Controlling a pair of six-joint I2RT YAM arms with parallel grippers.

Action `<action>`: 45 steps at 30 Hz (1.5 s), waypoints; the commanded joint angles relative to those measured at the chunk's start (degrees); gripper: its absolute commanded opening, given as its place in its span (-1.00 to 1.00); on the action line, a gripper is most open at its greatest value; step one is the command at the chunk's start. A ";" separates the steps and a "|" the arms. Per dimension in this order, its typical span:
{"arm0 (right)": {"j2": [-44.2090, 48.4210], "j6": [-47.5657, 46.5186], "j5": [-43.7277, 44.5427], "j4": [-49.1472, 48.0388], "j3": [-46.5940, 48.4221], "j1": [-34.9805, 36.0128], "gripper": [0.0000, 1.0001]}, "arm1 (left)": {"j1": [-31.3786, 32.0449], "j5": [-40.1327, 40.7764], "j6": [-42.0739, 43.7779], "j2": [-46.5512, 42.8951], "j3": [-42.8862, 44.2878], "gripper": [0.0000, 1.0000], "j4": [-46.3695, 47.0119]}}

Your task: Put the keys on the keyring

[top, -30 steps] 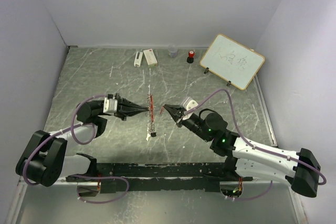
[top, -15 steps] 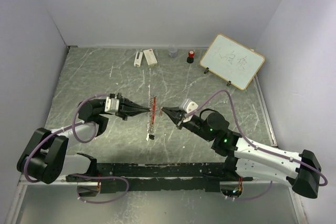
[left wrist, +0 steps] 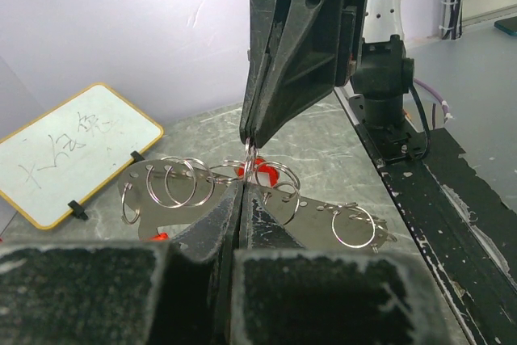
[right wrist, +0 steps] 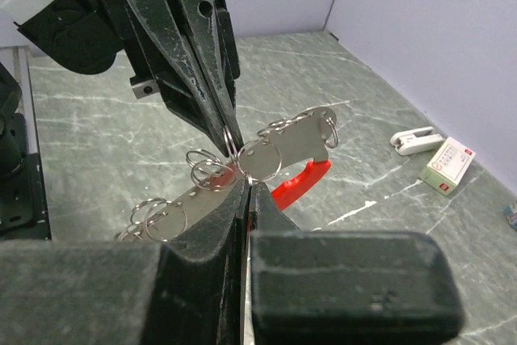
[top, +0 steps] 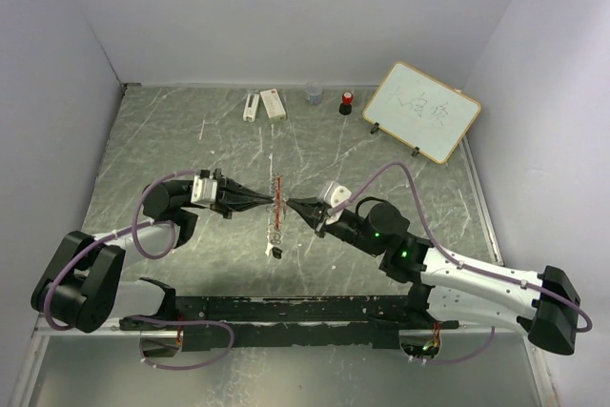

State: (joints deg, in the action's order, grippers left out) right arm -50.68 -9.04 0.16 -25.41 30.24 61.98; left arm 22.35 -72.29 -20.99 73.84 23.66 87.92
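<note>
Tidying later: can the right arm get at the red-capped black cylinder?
Probably not yet: its tool is shut on the thin silver keyring; nothing else blocks the red-capped black cylinder.

Left pincer [top: 270, 201], right pincer [top: 290, 204] tip-to-tip at keyring [top: 275, 214], blocking middle; whiteboard [top: 420, 111] crowds far right; left table [top: 162, 135] open.

Both arms reach high above the table toward the middle of the top view, forearms near level, fingertips almost nose to nose. The left gripper [top: 268, 201] points in from the left and the right gripper [top: 292, 205] from the lower right. Each has its jaws pinched together on the keyring [top: 275, 228].
</note>
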 commanded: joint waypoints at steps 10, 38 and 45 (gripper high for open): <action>-2.15 -0.80 -1.99 -2.01 3.06 0.99 -1.00 | 0.50 0.31 2.28 0.25 1.54 -0.87 15.86; -0.39 -2.21 -1.64 -1.97 2.66 1.58 -1.00 | 0.66 -0.83 1.75 2.12 2.35 -0.87 15.84; 0.60 -2.68 0.89 -0.95 1.75 1.64 -1.00 | 0.66 -0.90 1.51 0.85 2.27 -0.87 15.81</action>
State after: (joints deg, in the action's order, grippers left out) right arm -51.75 -10.61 -0.62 -25.80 31.73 63.20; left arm 22.48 -72.31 -19.09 76.05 23.99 87.92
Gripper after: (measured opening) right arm 0.006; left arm 0.072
